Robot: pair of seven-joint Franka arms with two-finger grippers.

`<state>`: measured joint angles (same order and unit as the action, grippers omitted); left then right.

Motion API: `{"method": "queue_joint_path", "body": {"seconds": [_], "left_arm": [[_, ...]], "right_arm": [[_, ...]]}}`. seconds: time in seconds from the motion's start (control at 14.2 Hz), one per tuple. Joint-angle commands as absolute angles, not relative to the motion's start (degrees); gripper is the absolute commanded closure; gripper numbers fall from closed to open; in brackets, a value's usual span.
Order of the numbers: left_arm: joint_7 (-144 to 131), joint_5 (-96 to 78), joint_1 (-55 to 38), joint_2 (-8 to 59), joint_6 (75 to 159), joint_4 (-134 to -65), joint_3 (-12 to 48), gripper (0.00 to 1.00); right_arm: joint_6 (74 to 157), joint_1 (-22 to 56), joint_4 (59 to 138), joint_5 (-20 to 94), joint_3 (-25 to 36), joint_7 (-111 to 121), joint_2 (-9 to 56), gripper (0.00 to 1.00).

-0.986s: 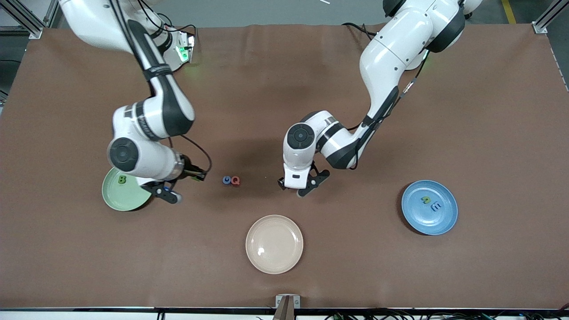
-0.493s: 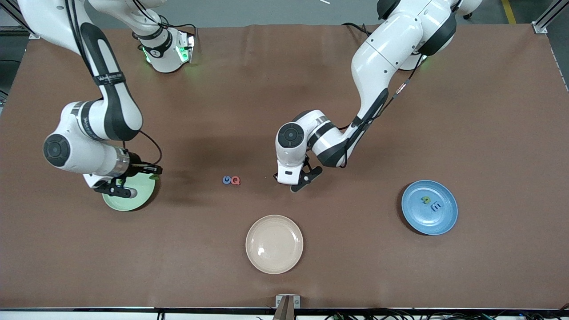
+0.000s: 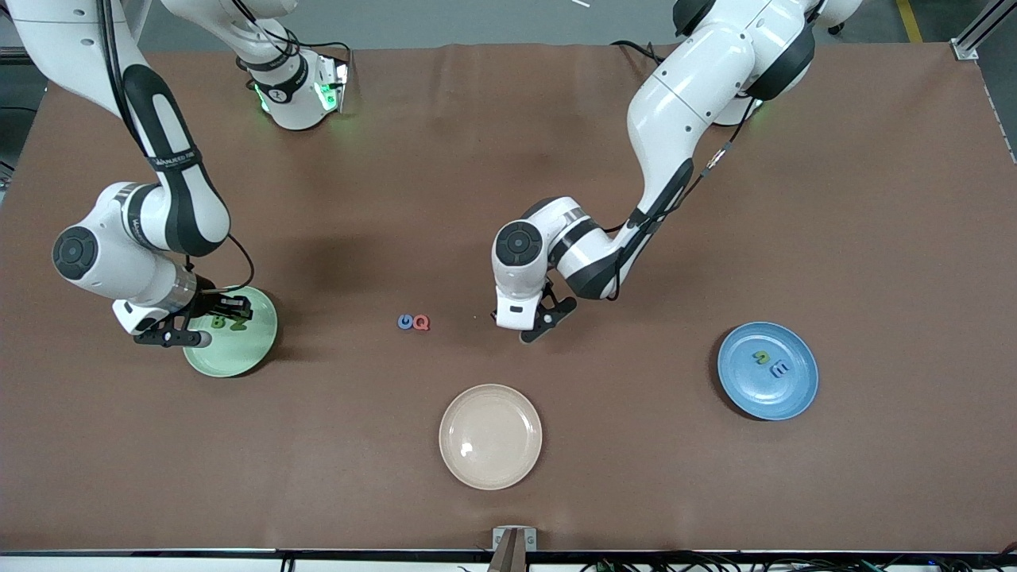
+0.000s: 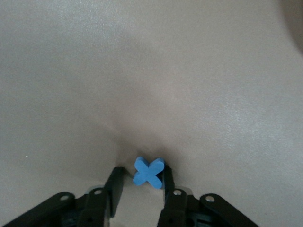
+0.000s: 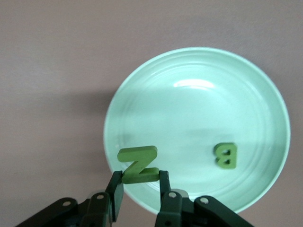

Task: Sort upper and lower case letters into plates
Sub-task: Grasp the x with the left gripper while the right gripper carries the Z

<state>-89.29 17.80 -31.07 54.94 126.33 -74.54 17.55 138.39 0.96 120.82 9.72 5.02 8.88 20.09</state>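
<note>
Mint green plate (image 5: 199, 94) holding letter B (image 5: 225, 155), right gripper (image 5: 139, 187) pinching green Z (image 5: 138, 164) above it, left gripper (image 4: 142, 182) closing around blue x (image 4: 148, 171).

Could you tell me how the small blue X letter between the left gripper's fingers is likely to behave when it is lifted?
The blue X looks thick and rigid, so it probably won't bend. It seems small and likely light. The left gripper meets only its arm tips, so it might pivot or slip in the grip.
</note>
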Motion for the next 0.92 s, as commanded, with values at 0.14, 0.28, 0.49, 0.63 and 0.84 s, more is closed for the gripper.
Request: {"method": "queue_joint_path", "body": {"seconds": [0.14,0.28,0.49,0.63,0.84], "left_arm": [[-89.9,18.2,-30.5,54.1,122.9,-72.9,17.1,0.99],[-89.1,18.3,-27.6,51.5,117.5,-72.9,17.1,1.00],[-85.4,18.3,-23.5,48.1,112.0,-73.2,17.6,1.00],[-83.7,18.4,-19.6,46.1,110.5,-75.2,17.8,1.00],[-76.6,18.5,-13.9,41.8,110.5,-80.4,17.8,1.00]], "right_arm": [[144.5,-0.8,127.1,8.9,4.0,11.4,19.5,0.96],[144.0,-1.1,127.5,8.9,4.1,11.7,19.8,0.95],[142.4,-1.9,127.4,8.8,4.2,11.6,20.7,0.93],[142.4,-2.4,127.4,8.8,4.2,11.6,21.2,0.92],[142.4,-2.8,127.3,8.7,4.2,11.6,21.4,0.89]]}}
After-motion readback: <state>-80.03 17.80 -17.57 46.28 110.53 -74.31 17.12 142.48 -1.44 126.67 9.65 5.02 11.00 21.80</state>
